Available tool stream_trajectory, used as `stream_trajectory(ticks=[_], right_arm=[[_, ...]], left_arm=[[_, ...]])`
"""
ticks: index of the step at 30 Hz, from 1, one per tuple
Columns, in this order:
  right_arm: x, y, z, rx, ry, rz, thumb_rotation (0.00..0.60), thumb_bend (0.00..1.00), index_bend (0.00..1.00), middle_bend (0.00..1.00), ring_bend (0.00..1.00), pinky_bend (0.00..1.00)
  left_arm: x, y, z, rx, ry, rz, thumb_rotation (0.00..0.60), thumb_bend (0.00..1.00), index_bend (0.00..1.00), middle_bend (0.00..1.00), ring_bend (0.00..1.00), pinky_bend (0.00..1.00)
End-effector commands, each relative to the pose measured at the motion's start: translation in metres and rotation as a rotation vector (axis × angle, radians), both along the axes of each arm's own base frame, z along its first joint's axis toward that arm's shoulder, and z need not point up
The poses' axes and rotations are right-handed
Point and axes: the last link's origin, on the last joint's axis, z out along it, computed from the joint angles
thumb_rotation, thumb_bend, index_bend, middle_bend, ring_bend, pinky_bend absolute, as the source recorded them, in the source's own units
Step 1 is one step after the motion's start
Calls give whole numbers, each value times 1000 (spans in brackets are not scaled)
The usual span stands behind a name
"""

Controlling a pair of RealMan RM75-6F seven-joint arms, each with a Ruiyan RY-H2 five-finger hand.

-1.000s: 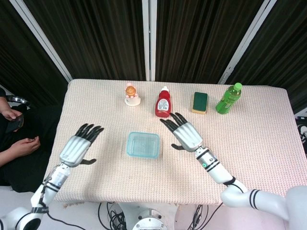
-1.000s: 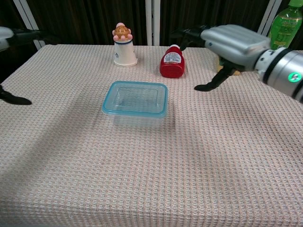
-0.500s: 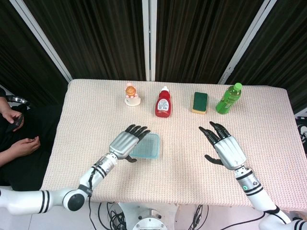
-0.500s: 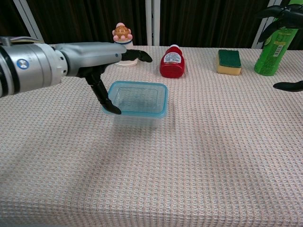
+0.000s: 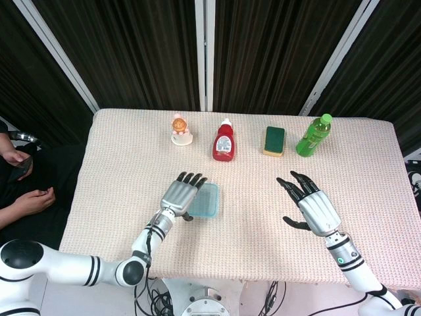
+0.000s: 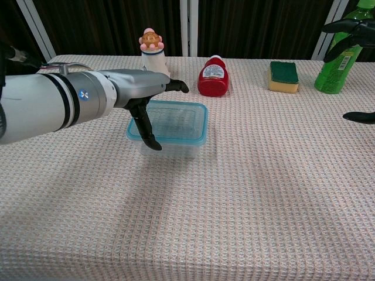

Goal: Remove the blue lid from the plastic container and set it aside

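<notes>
One plastic container [image 6: 173, 130] with its blue lid [image 6: 183, 121] on sits mid-table [image 5: 368, 171]. Behind the container stand one figurine cup [image 5: 181, 130], one red ketchup bottle [image 5: 223, 141] with an unreadable label, one green sponge [image 5: 274, 140] and one green bottle [image 5: 313, 135]. The left robot hand [image 5: 179, 196] hovers over the container's left edge, fingers spread, holding nothing; the right robot hand [image 5: 312, 207], also splayed and empty, is well right of the container.

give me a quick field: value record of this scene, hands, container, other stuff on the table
left hand: open, fingers spread over the left side of the container
right hand: open, above bare tablecloth, holding nothing
container: clear plastic, mid-table
blue lid: on the container
back row: figurine cup, red sauce bottle, sponge, green bottle
table: covered with woven cloth
</notes>
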Motion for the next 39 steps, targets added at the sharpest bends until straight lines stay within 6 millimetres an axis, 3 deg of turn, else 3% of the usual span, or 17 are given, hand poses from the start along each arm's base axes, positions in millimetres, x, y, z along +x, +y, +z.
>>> stream_trajectory(ticks=[1, 11, 18, 21, 27, 33, 39], right_arm=[[0, 0, -2, 6, -3, 3, 600, 90, 0, 241, 50, 148], [0, 1, -8, 31, -2, 13, 600, 91, 0, 241, 50, 148], [8, 3, -24, 91, 6, 49, 600, 91, 17, 251, 65, 164], [17, 3, -37, 137, -4, 95, 600, 91, 94, 283, 102, 211], [45, -11, -71, 211, -31, 179, 600, 106, 258, 324, 136, 270], [77, -36, -104, 241, -48, 229, 600, 125, 315, 341, 148, 286], [91, -49, -122, 240, -51, 261, 600, 142, 351, 354, 151, 288]], left_arm=[[-1, 8, 5, -16, 8, 30, 600, 0, 0, 0, 0, 0], [-1, 20, 5, -66, 23, 75, 600, 0, 0, 0, 0, 1], [1, 26, 2, -84, 28, 90, 600, 0, 18, 31, 0, 8], [2, 27, 1, -84, 26, 100, 600, 0, 64, 98, 4, 30], [6, 28, 0, -80, 11, 106, 600, 0, 150, 232, 104, 96], [8, 24, -4, -82, 8, 102, 600, 0, 169, 252, 119, 118], [9, 21, -7, -77, 12, 90, 600, 0, 170, 252, 119, 119]])
